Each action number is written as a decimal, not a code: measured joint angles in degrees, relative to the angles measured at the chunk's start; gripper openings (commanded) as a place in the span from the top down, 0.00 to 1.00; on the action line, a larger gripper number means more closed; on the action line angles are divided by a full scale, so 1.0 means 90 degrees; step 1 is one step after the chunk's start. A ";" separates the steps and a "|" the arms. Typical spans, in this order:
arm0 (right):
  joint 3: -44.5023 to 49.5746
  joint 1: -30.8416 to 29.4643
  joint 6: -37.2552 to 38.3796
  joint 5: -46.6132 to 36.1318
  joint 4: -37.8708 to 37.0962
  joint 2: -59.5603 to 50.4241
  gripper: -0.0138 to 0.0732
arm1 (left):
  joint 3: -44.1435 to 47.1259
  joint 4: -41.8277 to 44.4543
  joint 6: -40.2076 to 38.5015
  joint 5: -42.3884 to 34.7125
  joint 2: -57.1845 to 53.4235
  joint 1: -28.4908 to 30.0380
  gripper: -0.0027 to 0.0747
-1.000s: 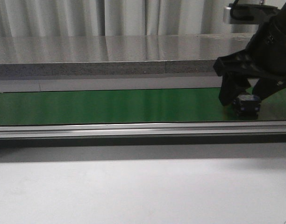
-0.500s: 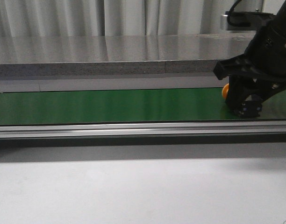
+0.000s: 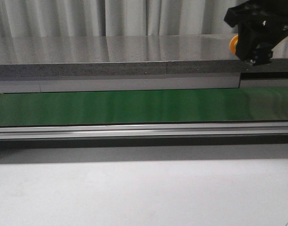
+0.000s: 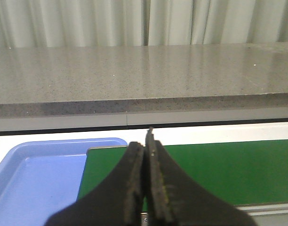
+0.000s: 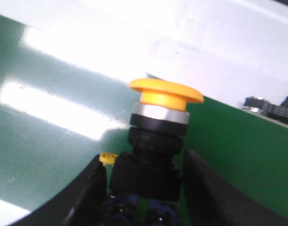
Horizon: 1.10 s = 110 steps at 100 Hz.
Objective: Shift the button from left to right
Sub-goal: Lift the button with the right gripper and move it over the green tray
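The button [image 5: 151,155] had a broad yellow-orange mushroom cap over a bright metal ring, then a black collar and a dark blocky body with a small yellow tab at one corner and blue-green marks low down. It sat clamped between the two black fingers [image 5: 87,197] of the right gripper [image 5: 146,193], cap pointing away from the wrist.

From where I stood facing the rig, the room ran like this, left to right: pale pleated curtains [image 3: 87,16] hung behind a long grey speckled tabletop [image 3: 111,56]; in front of it lay a green conveyor belt [image 3: 111,106] edged by a silver rail [image 3: 111,131], with a plain white surface [image 3: 134,193] nearest me. The right gripper [image 3: 252,42] hung at about one o'clock, up in the far corner and well above the belt, with only a sliver of the orange cap [image 3: 234,44] peeking out at its left edge.

The left wrist camera showed what the front one missed: the left gripper [image 4: 146,141], its fingers pressed together with nothing between them, poised over the belt's end, and a light blue tray [image 4: 36,179] just beside that end. The right wrist camera alone gave the button's body and glare streaks on the belt [image 5: 50,117] below it.
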 measured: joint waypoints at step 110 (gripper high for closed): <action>-0.0081 -0.3787 -0.3045 -0.0746 0.0621 0.1776 0.59 | 0.0000 0.0000 0.0000 0.0000 0.0000 0.0000 0.99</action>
